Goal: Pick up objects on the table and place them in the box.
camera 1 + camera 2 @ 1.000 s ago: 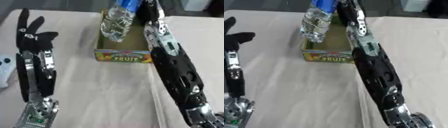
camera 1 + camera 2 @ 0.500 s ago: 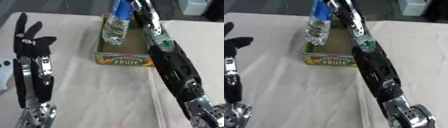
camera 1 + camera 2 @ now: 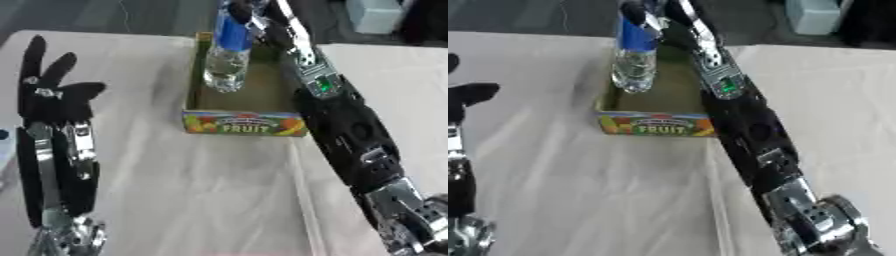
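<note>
- left eye view: the right hand (image 3: pixel 262 20) reaches in from 5 o'clock up to 12 o'clock, its fingers curled round the blue label of a clear water bottle (image 3: pixel 227 55); the bottle hangs upright with its base down inside the box (image 3: pixel 245 122), apparently so it can be set on the floor of the box without tipping
- left eye view: the box is an open cardboard tray with a "fruit" panel on its near wall, lying at about 12 o'clock on the pale table (image 3: pixel 192 200); the bottle sits toward the tray's left side, whether its base touches the bottom cannot be told
- left eye view: the left hand (image 3: pixel 52 95) stands at 9 o'clock, fingers straight and spread upward, holding nothing, judged idle and kept well apart from the box
- right eye view: the same grasp shows near 12 o'clock, the bottle's lower half beside the left wall of the box; only a dark part of the left hand shows at 9 o'clock
- right eye view: judged step is lowering and letting go
</note>
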